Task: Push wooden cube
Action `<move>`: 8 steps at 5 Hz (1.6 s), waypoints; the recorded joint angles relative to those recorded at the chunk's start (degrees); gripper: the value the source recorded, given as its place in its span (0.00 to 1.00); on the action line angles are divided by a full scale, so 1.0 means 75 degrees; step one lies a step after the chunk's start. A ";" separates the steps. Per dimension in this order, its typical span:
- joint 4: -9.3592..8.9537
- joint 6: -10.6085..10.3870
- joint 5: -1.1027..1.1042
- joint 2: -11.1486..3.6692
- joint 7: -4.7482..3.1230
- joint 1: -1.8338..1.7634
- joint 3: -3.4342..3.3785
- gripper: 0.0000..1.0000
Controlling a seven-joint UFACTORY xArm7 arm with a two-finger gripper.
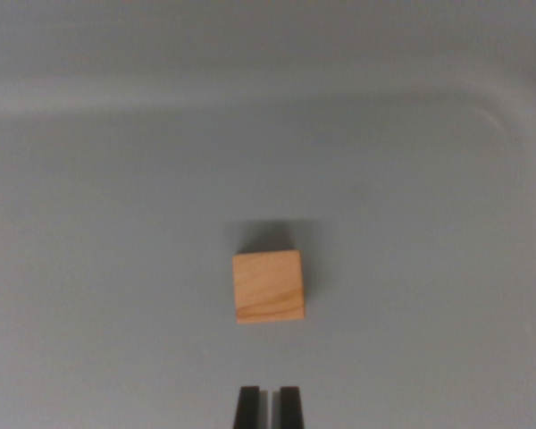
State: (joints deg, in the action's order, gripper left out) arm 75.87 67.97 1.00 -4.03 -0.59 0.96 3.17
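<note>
Item: wooden cube (268, 286), light grain, resting flat on grey desk (116, 268), near centre of the wrist view, square to the camera, shadow cast behind. Status: push judged not yet begun; clear strip of desk between cube and tool, no contact. Remaining: close the gap, meet the near face, drive it forward. Gripper (269, 407) at bottom edge, directly below cube: jaws drawn nearly together, only a thin slit between, holding nothing, touching nothing

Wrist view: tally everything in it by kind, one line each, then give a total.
Wooden cube: 1
Robot hand, only its two dark fingertips showing at the bottom edge: 1
Grey surface under the cube: 1
Total: 3
</note>
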 joint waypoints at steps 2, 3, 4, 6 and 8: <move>-0.0279 -0.0356 -0.0018 -0.0110 -0.0057 -0.0002 0.0022 0.00; -0.0564 -0.0721 -0.0036 -0.0222 -0.0114 -0.0004 0.0045 0.00; -0.0564 -0.0721 -0.0036 -0.0222 -0.0114 -0.0004 0.0045 0.00; -0.0847 -0.1083 -0.0054 -0.0334 -0.0172 -0.0006 0.0067 0.00; -0.1115 -0.1425 -0.0071 -0.0439 -0.0226 -0.0008 0.0089 0.00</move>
State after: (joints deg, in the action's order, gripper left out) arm 67.50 57.28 0.46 -7.32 -2.28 0.91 3.83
